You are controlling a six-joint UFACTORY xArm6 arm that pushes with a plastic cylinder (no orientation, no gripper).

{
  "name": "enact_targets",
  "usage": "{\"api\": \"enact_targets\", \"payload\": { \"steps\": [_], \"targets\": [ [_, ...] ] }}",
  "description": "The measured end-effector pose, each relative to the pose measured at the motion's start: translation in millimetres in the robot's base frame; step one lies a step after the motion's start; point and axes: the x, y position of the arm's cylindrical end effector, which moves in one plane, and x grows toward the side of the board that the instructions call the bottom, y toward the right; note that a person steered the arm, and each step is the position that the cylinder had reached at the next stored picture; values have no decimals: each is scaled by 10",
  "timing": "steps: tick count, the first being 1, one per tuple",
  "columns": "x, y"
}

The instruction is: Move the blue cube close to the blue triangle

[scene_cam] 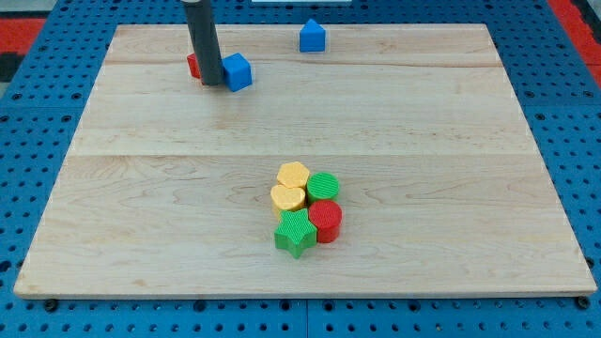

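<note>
The blue cube [238,71] lies at the view's upper left on the wooden board [423,169]. The blue triangle [313,37] stands near the board's top edge, to the cube's upper right and well apart from it. My rod comes down from the top, and my tip [212,83] rests on the board just at the cube's left side, touching or nearly touching it. A red block [193,66] sits behind the rod, mostly hidden by it.
A cluster of blocks sits at the lower middle: two yellow blocks [293,175] [287,197], a green round block [323,186], a red round block [326,221] and a green star [296,233]. A blue pegboard [38,141] surrounds the board.
</note>
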Motion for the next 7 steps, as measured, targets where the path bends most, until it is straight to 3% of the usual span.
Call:
{"api": "enact_targets", "payload": {
  "steps": [2,7],
  "targets": [
    [-62,504],
    [-205,777]
  ]
}}
